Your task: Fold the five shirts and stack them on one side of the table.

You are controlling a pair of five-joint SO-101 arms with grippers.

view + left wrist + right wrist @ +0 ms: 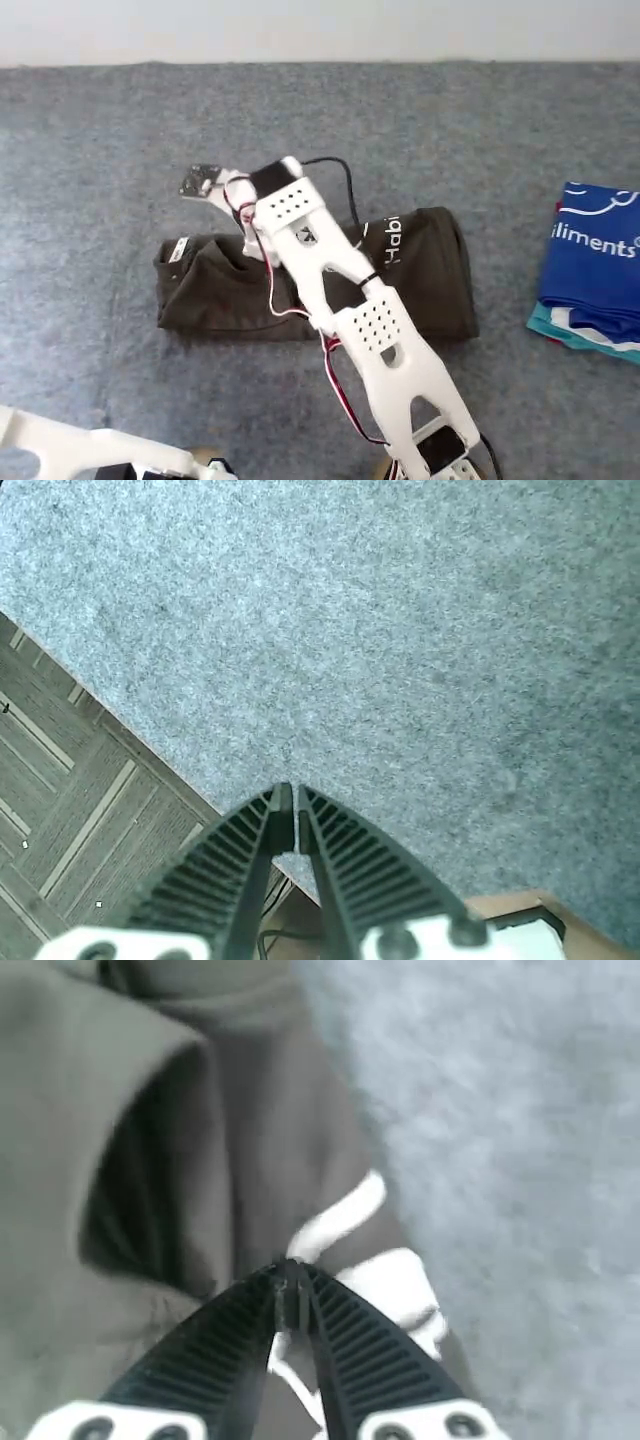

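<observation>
Your right gripper (290,1278) is shut, nothing visibly pinched, over the part-folded olive shirt (430,285) mid-table, probably between folds. Left gripper (295,802) is shut and empty, parked at the near edge. The folded stack (592,265) is at the right edge.

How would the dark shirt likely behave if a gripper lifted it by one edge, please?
Probably floppy: the dark shirt lies in soft folds and wrinkles, so lifted by one edge it would likely droop and unfold. It seems thin and light. Pushed, it may bunch rather than slide, since the grey mat under it looks fuzzy.
</observation>
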